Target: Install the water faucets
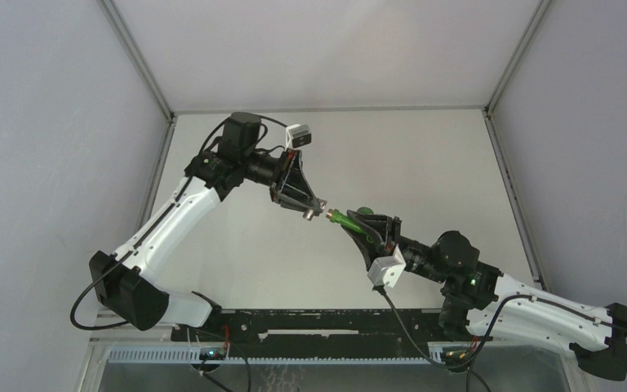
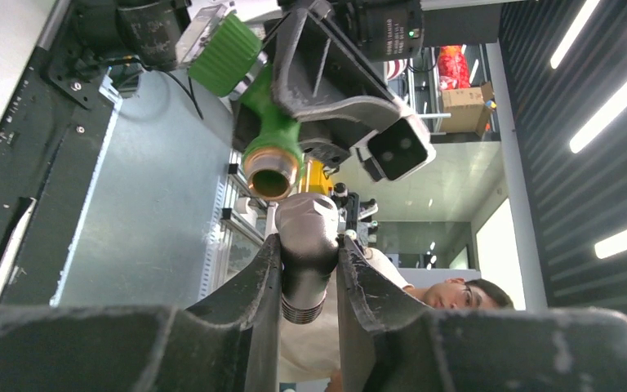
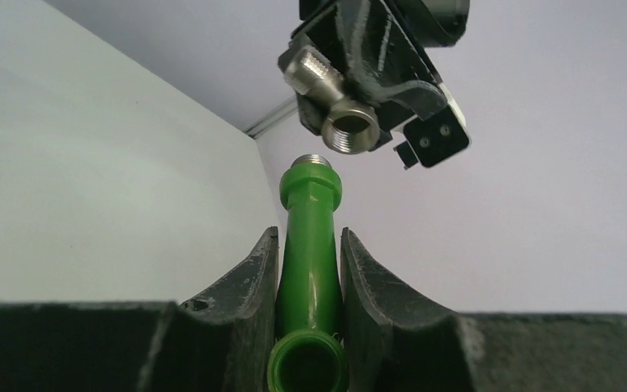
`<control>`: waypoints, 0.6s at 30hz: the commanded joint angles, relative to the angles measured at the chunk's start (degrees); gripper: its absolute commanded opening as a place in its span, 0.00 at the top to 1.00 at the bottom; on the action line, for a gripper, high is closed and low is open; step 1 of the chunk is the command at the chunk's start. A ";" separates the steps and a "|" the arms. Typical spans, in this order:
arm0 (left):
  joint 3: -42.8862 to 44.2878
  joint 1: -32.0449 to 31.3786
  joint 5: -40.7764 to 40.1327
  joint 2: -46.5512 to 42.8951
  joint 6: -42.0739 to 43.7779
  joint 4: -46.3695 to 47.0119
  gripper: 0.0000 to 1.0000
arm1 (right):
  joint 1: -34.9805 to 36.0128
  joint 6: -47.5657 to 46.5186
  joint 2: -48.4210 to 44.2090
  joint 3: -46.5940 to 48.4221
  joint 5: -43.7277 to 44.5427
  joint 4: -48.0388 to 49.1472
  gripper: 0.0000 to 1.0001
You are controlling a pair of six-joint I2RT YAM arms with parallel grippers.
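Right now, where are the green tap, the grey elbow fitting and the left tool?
green tap (image 3: 310, 261): right wrist view, on the middle of its stem.
grey elbow fitting (image 2: 306, 245): left wrist view, on its body.
left tool (image 1: 312, 208): top view, midway between its fingertips.

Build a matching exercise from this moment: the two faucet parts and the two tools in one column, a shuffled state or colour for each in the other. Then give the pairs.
Column one
1. green tap
2. elbow fitting
3. left tool
4. right tool

Column two
A. shut on the fitting, held off the table
B. bright plastic body, threaded metal tip just short of the socket
C. shut on the tap's body
D. grey metal, open socket turned toward the tap, not screwed on

Pairs: 1-B, 2-D, 3-A, 4-C
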 commanded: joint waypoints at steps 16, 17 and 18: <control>0.19 -0.55 1.42 -0.08 -2.34 0.80 1.00 | 8.35 -14.53 -0.46 -1.66 10.53 10.08 1.00; 0.23 -0.68 1.51 -0.04 -2.38 0.85 1.00 | 8.38 -14.64 -0.30 -1.66 10.42 10.29 1.00; 0.25 -0.73 1.55 -0.04 -2.42 0.84 1.00 | 8.40 -14.70 -0.13 -1.66 10.23 10.63 1.00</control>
